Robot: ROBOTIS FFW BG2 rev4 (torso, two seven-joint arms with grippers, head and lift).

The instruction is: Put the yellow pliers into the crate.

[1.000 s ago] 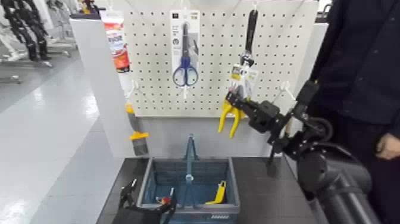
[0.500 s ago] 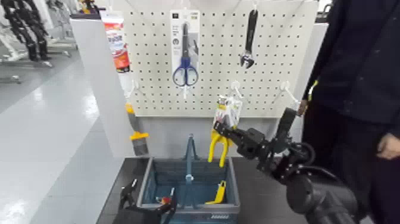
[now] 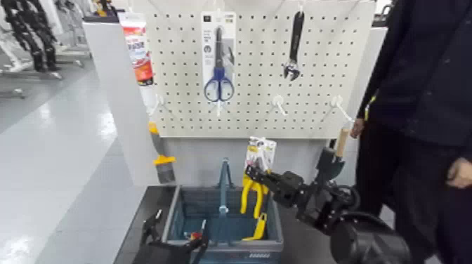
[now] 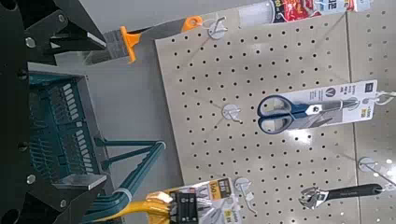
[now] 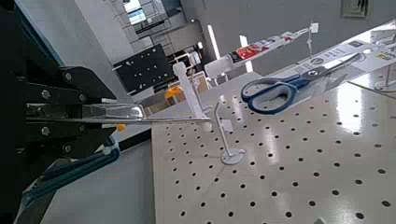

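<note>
The yellow pliers [image 3: 245,195] hang on their white and yellow card [image 3: 260,151], handles down. My right gripper [image 3: 256,175] is shut on the card and holds it above the right half of the crate [image 3: 275,214], just right of the tall central handle [image 3: 224,184]. In the right wrist view the fingers [image 5: 89,114] clamp the card, which shows edge-on. The pliers also show in the left wrist view [image 4: 145,207]. My left gripper [image 3: 173,240] is open and low at the crate's front left corner.
A small slim yellow piece [image 3: 259,227] lies in the crate's right half. The pegboard [image 3: 323,77] holds blue scissors [image 3: 218,78], a wrench [image 3: 294,43] and bare hooks [image 3: 279,105]. A brush [image 3: 160,158] hangs at the left. A person [image 3: 428,91] stands on the right.
My right gripper has carried the pliers off the pegboard, down and to the left, to above the crate. The left arm has not moved.
</note>
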